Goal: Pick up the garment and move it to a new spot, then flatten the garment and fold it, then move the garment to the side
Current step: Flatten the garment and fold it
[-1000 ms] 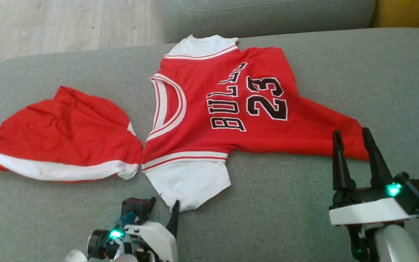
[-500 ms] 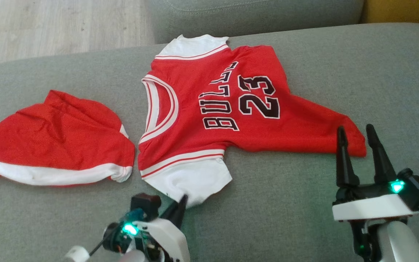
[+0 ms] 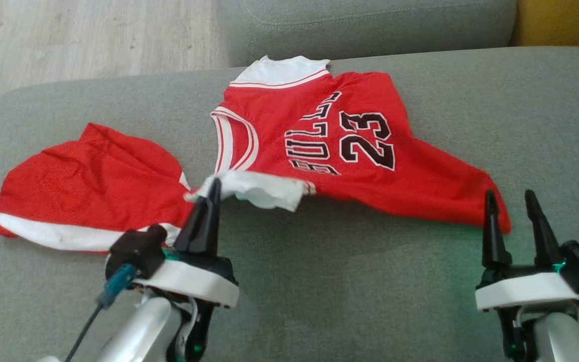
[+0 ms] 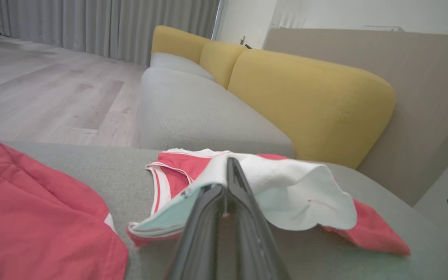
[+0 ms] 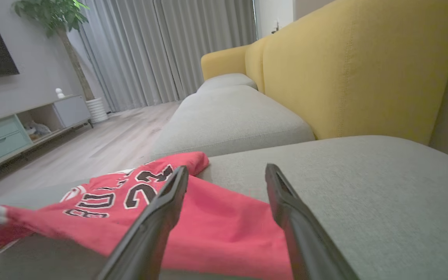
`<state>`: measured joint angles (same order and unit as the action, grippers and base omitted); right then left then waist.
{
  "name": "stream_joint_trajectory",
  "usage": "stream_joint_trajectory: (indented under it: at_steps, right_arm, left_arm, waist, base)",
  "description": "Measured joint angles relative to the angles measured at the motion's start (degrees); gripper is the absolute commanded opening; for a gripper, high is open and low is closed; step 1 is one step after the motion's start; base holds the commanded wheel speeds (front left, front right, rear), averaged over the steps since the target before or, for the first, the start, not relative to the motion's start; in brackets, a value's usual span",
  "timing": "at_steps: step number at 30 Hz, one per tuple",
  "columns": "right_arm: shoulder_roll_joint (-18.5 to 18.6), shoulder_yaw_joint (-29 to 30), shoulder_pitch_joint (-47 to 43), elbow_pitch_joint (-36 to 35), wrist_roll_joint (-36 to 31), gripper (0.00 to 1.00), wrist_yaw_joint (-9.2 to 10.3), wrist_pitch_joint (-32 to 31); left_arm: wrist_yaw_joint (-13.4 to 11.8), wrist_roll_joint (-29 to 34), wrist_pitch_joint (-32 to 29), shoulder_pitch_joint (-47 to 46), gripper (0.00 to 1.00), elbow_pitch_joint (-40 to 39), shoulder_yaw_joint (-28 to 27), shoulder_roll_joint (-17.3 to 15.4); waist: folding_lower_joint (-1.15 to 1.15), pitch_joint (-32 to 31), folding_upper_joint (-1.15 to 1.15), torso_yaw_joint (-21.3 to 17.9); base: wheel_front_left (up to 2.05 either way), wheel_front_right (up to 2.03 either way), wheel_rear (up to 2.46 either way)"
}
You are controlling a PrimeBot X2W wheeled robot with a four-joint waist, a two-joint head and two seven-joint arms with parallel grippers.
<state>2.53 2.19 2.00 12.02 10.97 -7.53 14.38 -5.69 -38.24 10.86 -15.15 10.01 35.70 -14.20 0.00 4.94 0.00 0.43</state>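
Observation:
The garment (image 3: 355,166) is a red jersey marked BULLS 23, spread on the grey sofa seat (image 3: 370,301). My left gripper (image 3: 213,187) is shut on its near white sleeve (image 3: 262,188) and holds that sleeve lifted at the near edge of the red body. In the left wrist view the white sleeve (image 4: 301,182) drapes over the closed left gripper (image 4: 227,171). My right gripper (image 3: 509,197) stands open at the jersey's right hem corner. In the right wrist view the right gripper (image 5: 227,171) straddles the garment's (image 5: 216,225) red hem edge without closing on it.
Red shorts (image 3: 88,191) with a white band lie just left of the jersey, close to my left arm. Yellow backrests (image 4: 305,97) rise to the right of the seat. A second grey cushion (image 3: 370,25) and wooden floor (image 3: 68,35) lie beyond.
My left gripper has shut on the white sleeve and raised it off the seat. The right gripper stays open by the hem. The camera shifted slightly.

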Motion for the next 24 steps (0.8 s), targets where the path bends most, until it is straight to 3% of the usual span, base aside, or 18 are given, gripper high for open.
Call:
stream_joint_trajectory:
  at_steps: [6,13,18,24]
  right_arm:
    - [-0.04,1.44,3.92,5.79,-3.24,1.00,0.00,0.00]
    - [0.09,8.17,8.84,19.73,-2.40,1.00,0.00,-2.15]
    - [-0.05,7.42,9.88,29.13,-0.59,1.00,0.00,-3.08]
    - [0.16,5.68,13.58,35.33,1.12,1.00,0.00,-1.14]
  left_arm:
    - [-0.27,0.87,2.27,0.00,0.00,-3.11,-1.79,-0.04]
    - [0.71,1.76,2.93,0.01,0.00,-4.25,-2.47,0.25]
    - [1.23,2.71,3.42,0.01,0.00,-4.23,-2.46,0.59]
    - [2.18,3.02,3.42,0.09,0.00,-3.64,-2.47,1.26]
  waist:
    - [0.00,1.19,0.00,0.62]
    - [0.00,2.91,0.00,1.33]
    - [0.00,3.26,0.00,1.67]
    - [0.00,2.94,0.00,1.29]
  base:
    - [0.00,0.00,0.00]
    - [0.00,0.00,0.00]
    - [0.00,0.00,0.00]
    - [0.00,0.00,0.00]
